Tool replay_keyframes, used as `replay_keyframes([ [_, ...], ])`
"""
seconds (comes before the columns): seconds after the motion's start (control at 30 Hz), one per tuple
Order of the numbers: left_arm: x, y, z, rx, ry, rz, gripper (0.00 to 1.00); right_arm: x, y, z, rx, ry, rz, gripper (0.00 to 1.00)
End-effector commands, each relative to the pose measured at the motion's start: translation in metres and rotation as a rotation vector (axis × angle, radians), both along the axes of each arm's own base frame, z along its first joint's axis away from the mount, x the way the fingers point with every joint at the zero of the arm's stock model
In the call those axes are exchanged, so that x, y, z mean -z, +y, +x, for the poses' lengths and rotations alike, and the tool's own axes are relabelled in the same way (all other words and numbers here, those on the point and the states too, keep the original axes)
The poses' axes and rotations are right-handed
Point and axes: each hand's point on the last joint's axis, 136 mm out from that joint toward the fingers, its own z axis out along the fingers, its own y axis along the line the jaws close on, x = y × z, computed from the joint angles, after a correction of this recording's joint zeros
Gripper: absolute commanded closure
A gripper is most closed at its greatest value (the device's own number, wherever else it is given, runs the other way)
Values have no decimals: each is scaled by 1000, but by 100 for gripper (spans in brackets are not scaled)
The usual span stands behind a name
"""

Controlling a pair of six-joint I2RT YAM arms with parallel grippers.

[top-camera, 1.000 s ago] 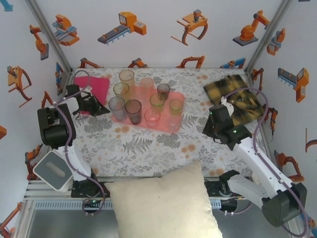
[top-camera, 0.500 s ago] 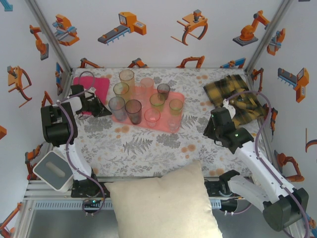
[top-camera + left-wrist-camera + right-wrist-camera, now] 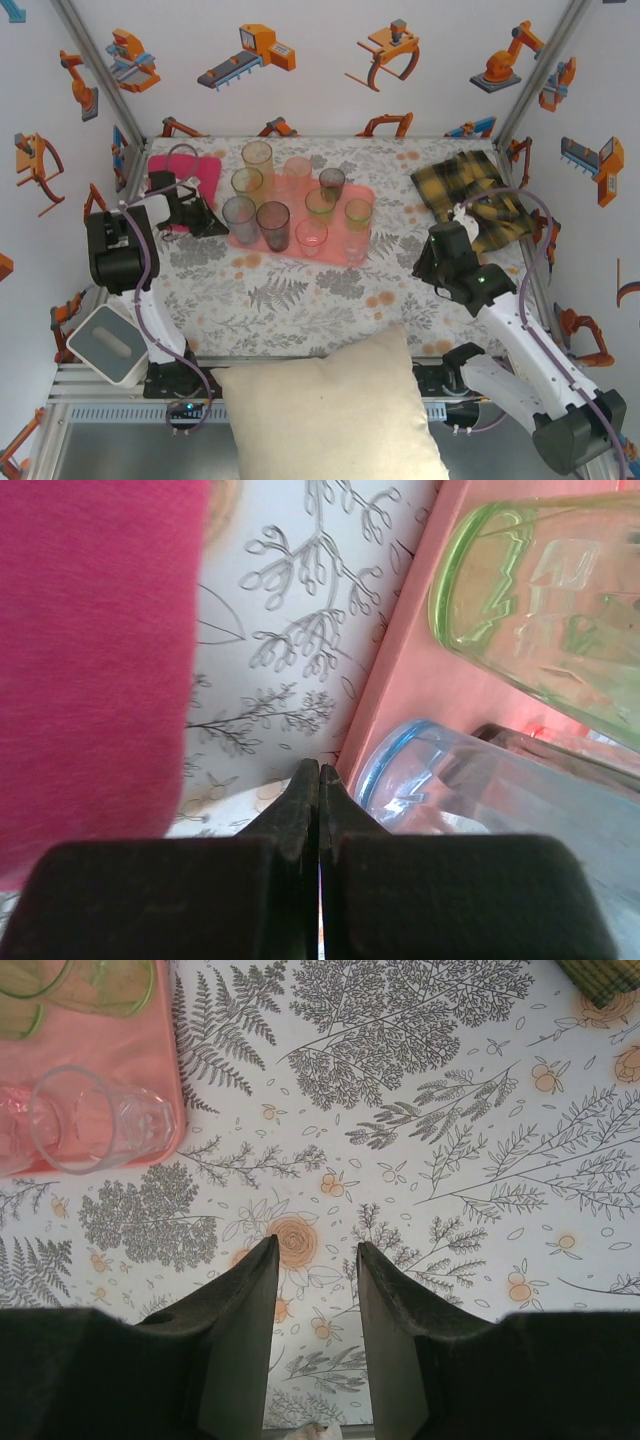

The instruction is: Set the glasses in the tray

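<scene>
The salmon-pink tray (image 3: 365, 192) lies at the middle back of the table with several tinted glasses (image 3: 273, 224) standing upright on it. My left gripper (image 3: 220, 229) is shut and empty, with its tips at the tray's left edge. In the left wrist view the closed fingertips (image 3: 318, 780) sit beside the tray rim (image 3: 400, 670), close to a blue-rimmed glass (image 3: 450, 780) and a green glass (image 3: 540, 600). My right gripper (image 3: 420, 265) hangs open over bare tablecloth, right of the tray. Its wrist view shows the open gripper (image 3: 318, 1250), the tray corner (image 3: 150, 1060) and a clear pinkish glass (image 3: 95, 1120).
A magenta folded cloth (image 3: 185, 172) lies left of the tray, just behind my left gripper. A yellow plaid cloth (image 3: 475, 195) lies at the back right. A cream pillow (image 3: 330, 410) covers the near middle edge. A white box (image 3: 105, 345) sits at the near left.
The left gripper has edged toward the tray, and the tray with its glasses has slid slightly right. The right arm has barely moved.
</scene>
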Motion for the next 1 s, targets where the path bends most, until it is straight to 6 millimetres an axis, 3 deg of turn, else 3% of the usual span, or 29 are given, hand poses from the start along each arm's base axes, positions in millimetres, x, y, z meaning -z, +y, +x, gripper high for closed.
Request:
replay_keyframes([
  [0.0,-3,-26,-13,81,32,-69,100,4,-7,-5,36,9,-1,63],
  [0.57,2,-61,-27,166,50,-70,100,6,-10,-9,49,4,3,63],
  [0.97,5,-67,-31,180,60,-73,100,8,-13,-11,55,6,-4,63],
])
